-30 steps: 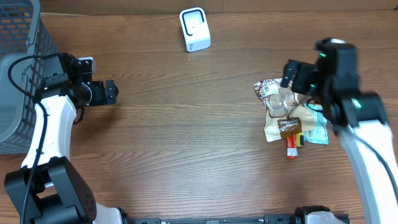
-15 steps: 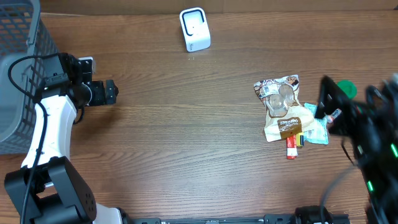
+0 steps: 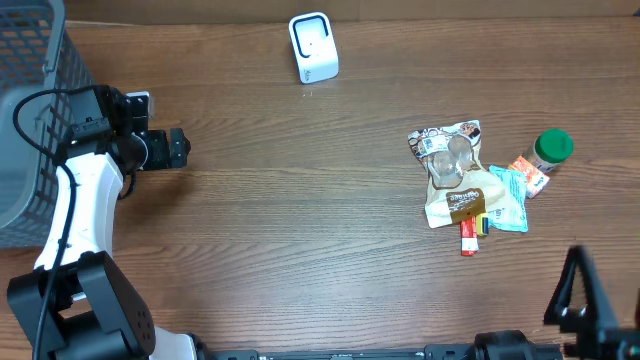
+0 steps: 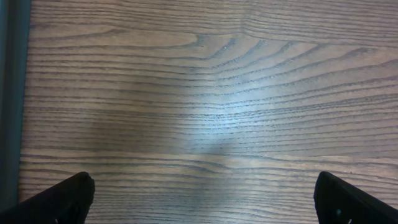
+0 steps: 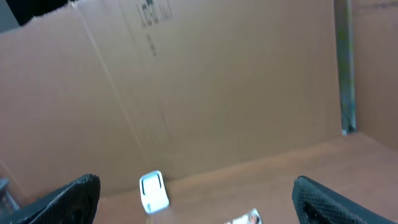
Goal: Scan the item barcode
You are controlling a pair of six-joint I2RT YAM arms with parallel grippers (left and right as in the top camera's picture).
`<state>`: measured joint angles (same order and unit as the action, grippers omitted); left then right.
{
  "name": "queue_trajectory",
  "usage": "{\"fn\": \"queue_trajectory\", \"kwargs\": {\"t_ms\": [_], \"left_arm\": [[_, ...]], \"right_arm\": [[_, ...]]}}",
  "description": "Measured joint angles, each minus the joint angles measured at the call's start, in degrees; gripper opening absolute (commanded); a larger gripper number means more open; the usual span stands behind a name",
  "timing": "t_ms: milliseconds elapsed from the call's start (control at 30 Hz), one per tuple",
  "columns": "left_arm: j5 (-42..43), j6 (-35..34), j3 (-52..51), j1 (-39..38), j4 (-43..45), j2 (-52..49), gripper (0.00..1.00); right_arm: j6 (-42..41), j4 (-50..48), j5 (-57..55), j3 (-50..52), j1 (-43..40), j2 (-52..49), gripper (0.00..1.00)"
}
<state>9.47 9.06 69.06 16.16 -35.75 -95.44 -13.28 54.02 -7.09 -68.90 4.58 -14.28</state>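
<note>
Both wide, empty: left tool [image 4: 204, 200] faces table [image 4: 199, 93]; right tool [image 5: 200, 200] tilted up toward cardboard [image 5: 217, 93].

You had one white scanner [image 3: 313, 47] well apart from the left pincer [image 3: 177, 147], one wire basket [image 3: 30, 110] behind that pincer, four snack packets [image 3: 450, 150] far across from it, one red tube [image 3: 467, 236] among them, one green-capped jar [image 3: 553, 146] just beyond them

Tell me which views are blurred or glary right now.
Overhead: evenly lit, snack packets crisp, only the right arm at the bottom edge blurred. Left wrist: wood grain clear, a pale sheen on the table. Right wrist: soft all over, the white scanner and cardboard wall smeared.
</note>
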Motion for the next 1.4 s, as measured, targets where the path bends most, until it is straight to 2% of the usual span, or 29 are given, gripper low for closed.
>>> {"fn": "queue_trajectory", "kwargs": {"t_ms": [133, 367, 500, 833, 967, 1167, 1400], "left_arm": [[0.0, 0.0, 0.0, 0.0, -0.02, 0.0, 1.0], [0.0, 0.0, 0.0, 0.0, 0.0, 0.0, 1.0], [0.0, 0.0, 0.0, 0.0, 0.0, 0.0, 1.0], [0.0, 0.0, 0.0, 0.0, 0.02, 0.0, 1.0], [0.0, 0.0, 0.0, 0.0, 0.0, 0.0, 1.0], [0.0, 0.0, 0.0, 0.0, 0.0, 0.0, 1.0], [0.0, 0.0, 0.0, 0.0, 0.0, 0.0, 1.0]], "right_arm": [[-0.22, 2.03, 0.31, 6.01, 0.0, 6.1, 1.0], [-0.26, -7.61, 0.83, 19.39, 0.0, 13.68, 1.0], [-0.22, -20.11, 1.22, 26.84, 0.0, 13.6, 1.0], [-0.26, -62.88, 5.16, 50.45, 0.0, 13.62, 1.0], [-0.22, -71.56, 5.73, 58.99, 0.0, 13.64, 1.0], [-0.2, -73.11, 6.69, 67.28, 0.0, 13.64, 1.0], [-0.22, -55.84, 7.28, 67.84, 0.0, 13.64, 1.0]]}}
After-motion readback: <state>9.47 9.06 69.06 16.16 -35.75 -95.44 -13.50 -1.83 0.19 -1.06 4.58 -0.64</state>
